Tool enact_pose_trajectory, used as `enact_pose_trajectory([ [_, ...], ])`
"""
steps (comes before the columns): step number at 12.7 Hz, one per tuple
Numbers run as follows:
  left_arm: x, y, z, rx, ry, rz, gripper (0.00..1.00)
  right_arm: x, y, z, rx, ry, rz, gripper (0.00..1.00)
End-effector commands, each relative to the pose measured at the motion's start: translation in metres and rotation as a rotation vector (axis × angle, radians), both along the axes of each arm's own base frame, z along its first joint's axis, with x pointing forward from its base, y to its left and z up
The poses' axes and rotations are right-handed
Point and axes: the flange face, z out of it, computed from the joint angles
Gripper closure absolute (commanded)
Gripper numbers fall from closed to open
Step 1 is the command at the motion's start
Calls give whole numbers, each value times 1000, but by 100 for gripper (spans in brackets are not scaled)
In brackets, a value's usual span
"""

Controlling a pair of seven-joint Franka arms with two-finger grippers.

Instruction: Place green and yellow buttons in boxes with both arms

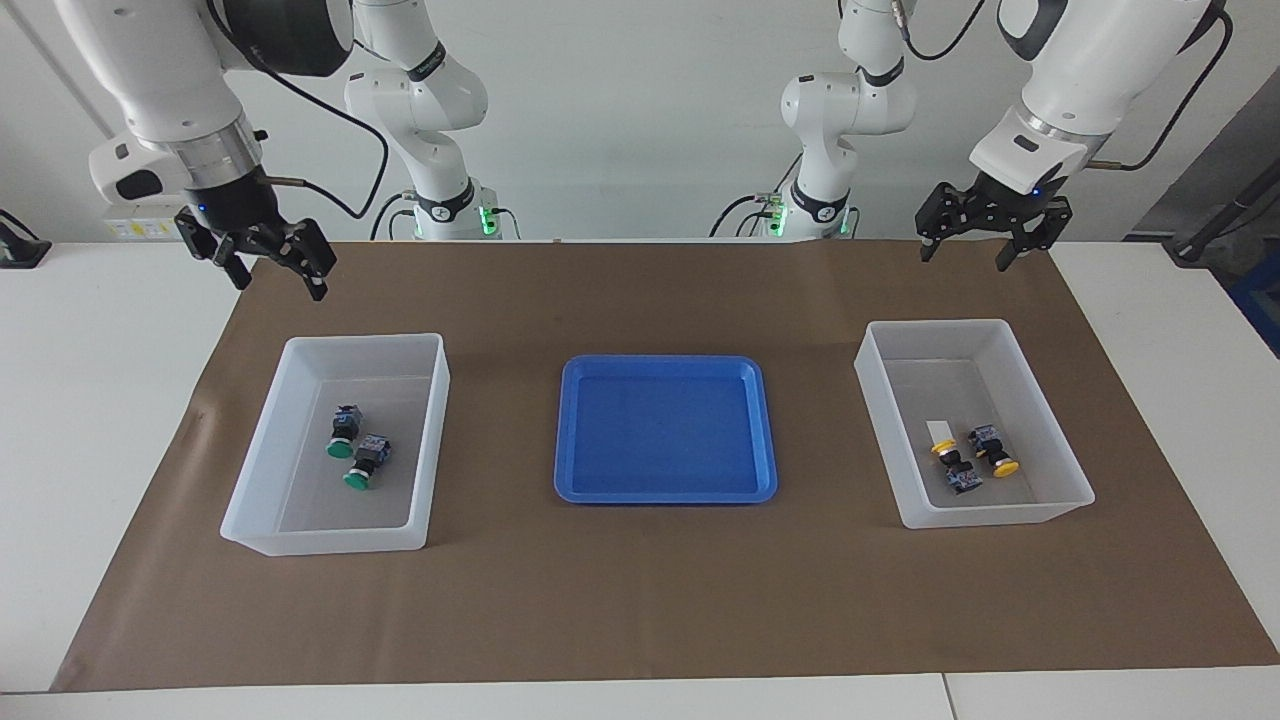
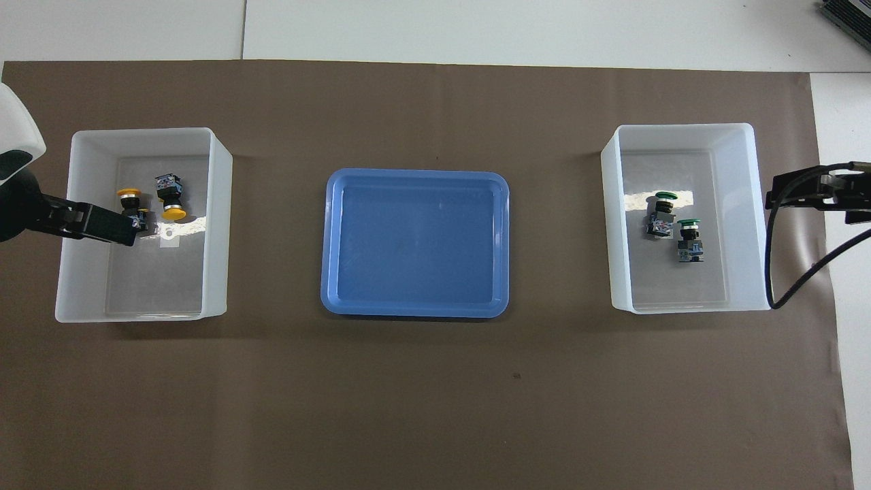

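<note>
White label (image 1: 940, 431) in yellow-button box (image 1: 1040, 510)

Below the open right gripper (image 1: 272, 268), a tall-walled box is found, with two green buttons (image 1: 352, 458) on its floor. The open left gripper (image 1: 983, 240) is likewise held over the other box (image 1: 880, 420), its walls rising around two yellow buttons (image 1: 975, 457). Between the boxes, a shallow blue tray (image 1: 665, 492) is passed over easily.
</note>
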Motion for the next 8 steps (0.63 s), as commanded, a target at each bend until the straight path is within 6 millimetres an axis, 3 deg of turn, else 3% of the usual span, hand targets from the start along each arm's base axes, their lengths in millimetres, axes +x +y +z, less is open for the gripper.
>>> enact_pose_trajectory([
  [1,-7,2,3,16,6,12,0,-31,-11,27,-17,23,2,0],
  [8,-8,2,3,15,4,12,0,-45,-16,13,1,69,19,0],
])
